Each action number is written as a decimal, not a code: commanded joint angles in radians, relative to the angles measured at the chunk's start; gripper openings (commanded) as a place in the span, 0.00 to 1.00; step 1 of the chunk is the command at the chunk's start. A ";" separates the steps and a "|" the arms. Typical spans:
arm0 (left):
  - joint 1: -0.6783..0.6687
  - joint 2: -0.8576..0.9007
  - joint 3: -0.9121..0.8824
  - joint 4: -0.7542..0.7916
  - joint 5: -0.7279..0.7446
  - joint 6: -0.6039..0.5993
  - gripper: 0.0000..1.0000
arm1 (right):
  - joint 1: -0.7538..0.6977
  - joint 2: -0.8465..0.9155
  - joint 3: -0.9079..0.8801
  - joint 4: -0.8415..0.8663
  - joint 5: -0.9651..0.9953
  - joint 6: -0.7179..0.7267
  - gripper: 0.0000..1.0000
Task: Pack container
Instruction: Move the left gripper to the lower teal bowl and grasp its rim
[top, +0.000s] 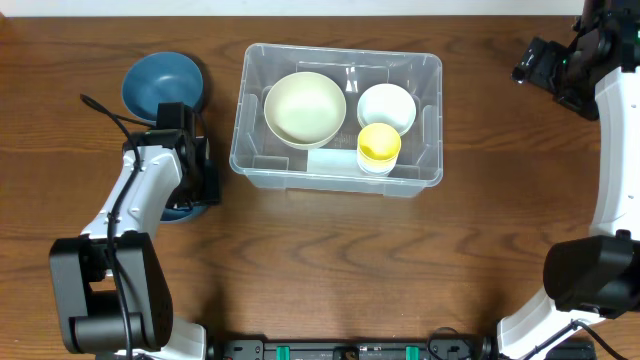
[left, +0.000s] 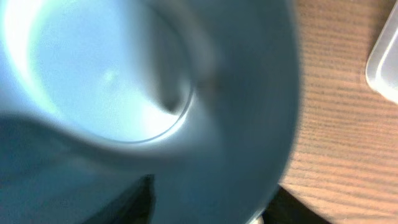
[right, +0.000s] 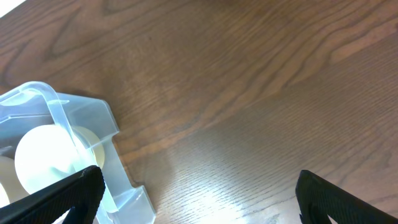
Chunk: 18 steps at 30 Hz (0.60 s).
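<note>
The clear plastic container (top: 338, 172) stands mid-table and holds a cream bowl (top: 304, 108), a white bowl (top: 387, 106) and a yellow cup (top: 379, 143). My left gripper (top: 192, 172) is left of it, over a blue bowl (top: 186, 212) that my arm mostly hides. In the left wrist view this blue bowl (left: 124, 87) fills the frame, with one finger inside and one outside its wall; the gripper (left: 217, 211) is closing on it. My right gripper (top: 528, 68) is open and empty, high at the far right (right: 199, 186). The container's corner (right: 81, 118) shows there.
A second blue bowl (top: 163, 84) sits at the far left, behind my left gripper. Bare wooden table (top: 330, 270) lies in front of the container and to its right (right: 249, 93).
</note>
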 joint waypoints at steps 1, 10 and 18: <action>0.004 -0.005 -0.002 0.003 -0.009 0.005 0.38 | -0.002 -0.015 0.012 0.000 0.007 -0.002 0.99; 0.005 -0.001 -0.001 0.018 -0.014 0.005 0.06 | -0.002 -0.015 0.012 0.000 0.007 -0.002 0.99; 0.036 -0.031 0.016 0.017 -0.016 -0.004 0.06 | -0.002 -0.015 0.012 0.000 0.007 -0.002 0.99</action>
